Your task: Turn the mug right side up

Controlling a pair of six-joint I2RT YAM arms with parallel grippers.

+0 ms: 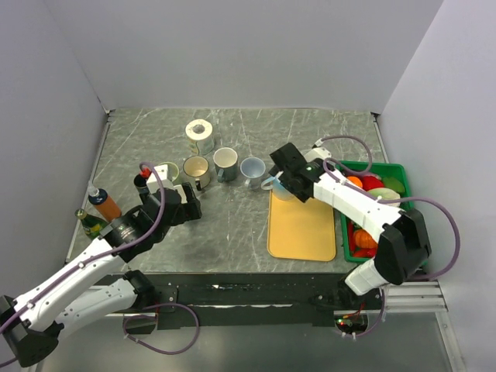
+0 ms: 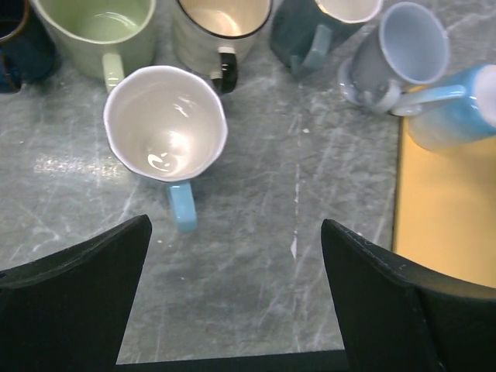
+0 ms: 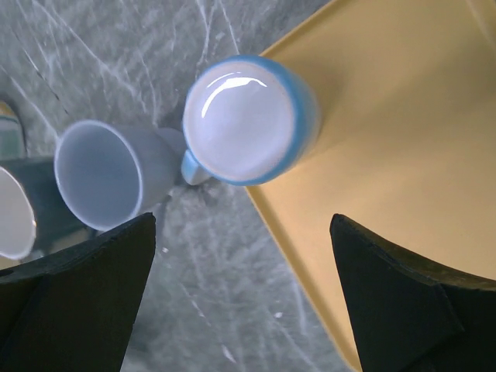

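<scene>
Left gripper (image 2: 234, 232): jaws wide open, holding nothing. The white mug (image 2: 165, 124) stands upright on the table (image 2: 263, 294), mouth up, blue handle toward the gripper. It is just ahead of the fingertips and apart from them, beside a row of mugs (image 2: 221, 23). Right gripper (image 3: 242, 225): jaws wide open, empty, above a blue mug (image 3: 248, 120) at the corner of the mat (image 3: 387, 116).

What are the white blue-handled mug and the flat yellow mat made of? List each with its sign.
White blue-handled mug: likely glazed ceramic, glossy; bright highlights inside the bowl.
Flat yellow mat: probably plastic or silicone, matte; even colour, no glare.
</scene>
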